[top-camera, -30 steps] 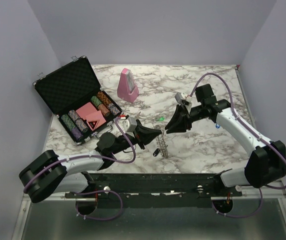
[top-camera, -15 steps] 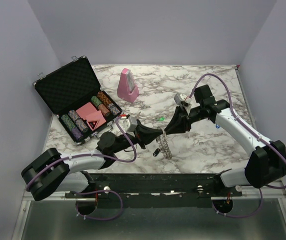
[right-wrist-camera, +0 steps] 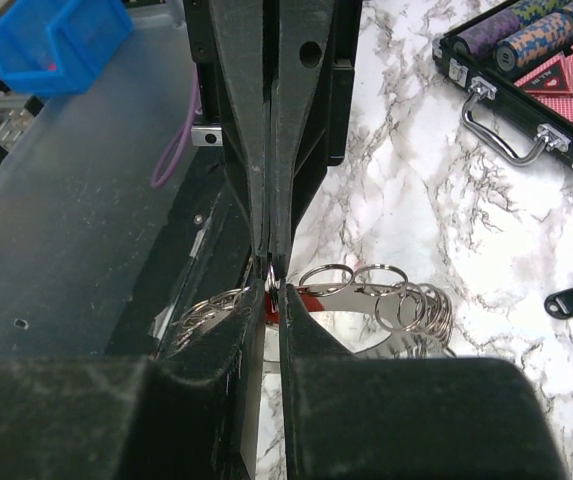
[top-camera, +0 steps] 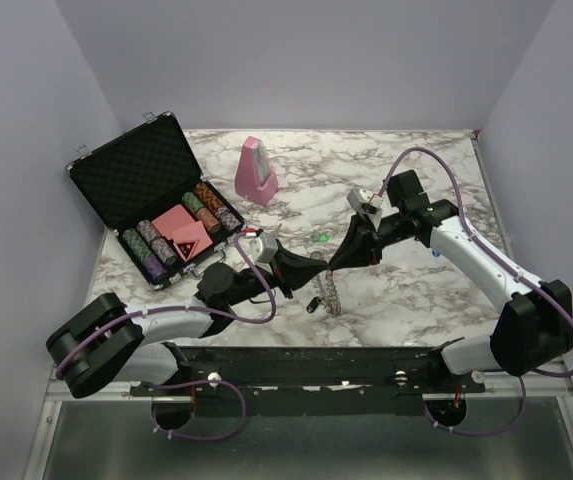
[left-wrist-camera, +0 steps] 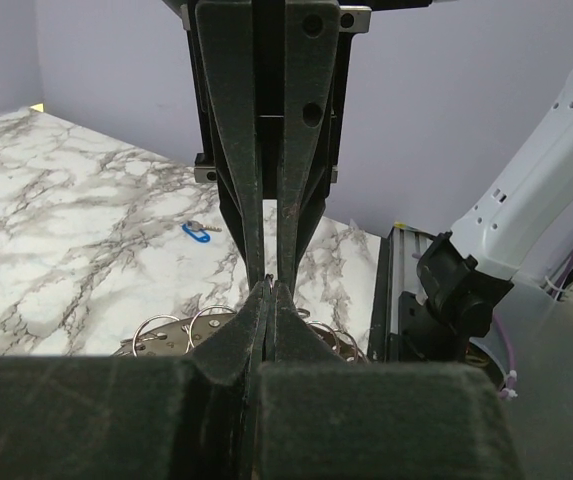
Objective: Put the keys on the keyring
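Metal keyring (top-camera: 332, 292): light, hard, slippery, floppy
Left claw (left-wrist-camera: 269, 290) shut on its rim, the best hold; right claw (right-wrist-camera: 270, 286) shut, red key (right-wrist-camera: 301, 297) at its tips

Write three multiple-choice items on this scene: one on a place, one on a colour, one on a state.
1. Relative to the case, the metronome stands: A) inside it B) to its right C) on its lid.
2. The loose key by the right arm has a cap that is: A) blue B) yellow C) white.
3. The case is: A) open B) shut C) upside down.
Answers: B, it stands right of the case; A, the cap shows blue; A, its inside shows.
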You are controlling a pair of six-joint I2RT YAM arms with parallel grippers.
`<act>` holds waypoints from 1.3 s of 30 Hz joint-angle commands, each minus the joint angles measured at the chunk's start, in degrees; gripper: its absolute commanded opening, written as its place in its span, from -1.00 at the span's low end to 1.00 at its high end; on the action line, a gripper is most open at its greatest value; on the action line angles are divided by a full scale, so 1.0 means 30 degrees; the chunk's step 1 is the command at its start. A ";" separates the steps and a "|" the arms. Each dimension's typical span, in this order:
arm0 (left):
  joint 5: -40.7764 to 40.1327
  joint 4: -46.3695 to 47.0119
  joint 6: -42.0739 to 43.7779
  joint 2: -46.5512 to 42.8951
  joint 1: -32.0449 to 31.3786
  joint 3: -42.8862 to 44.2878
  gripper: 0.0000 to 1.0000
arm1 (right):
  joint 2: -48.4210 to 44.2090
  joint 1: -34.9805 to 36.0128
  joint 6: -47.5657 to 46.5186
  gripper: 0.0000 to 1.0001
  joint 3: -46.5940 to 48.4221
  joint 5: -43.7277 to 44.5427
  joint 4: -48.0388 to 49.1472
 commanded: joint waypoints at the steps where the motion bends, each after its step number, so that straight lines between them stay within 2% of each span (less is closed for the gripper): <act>1: 0.0508 0.1557 -0.0165 0.0000 0.0054 0.0692 -1.00 | 0.0291 0.0212 0.0092 -0.66 0.0136 -0.0674 -0.0230; 30: 0.0538 0.1587 -0.0077 -0.0732 0.0318 -0.0041 -1.00 | 0.0438 0.0183 0.0443 -0.63 0.0487 -0.0293 -0.0317; 39: 0.0567 0.1528 -0.0077 -0.0703 0.0347 -0.0100 -1.00 | 0.0409 0.0183 0.0473 -0.70 0.0576 -0.0410 -0.0435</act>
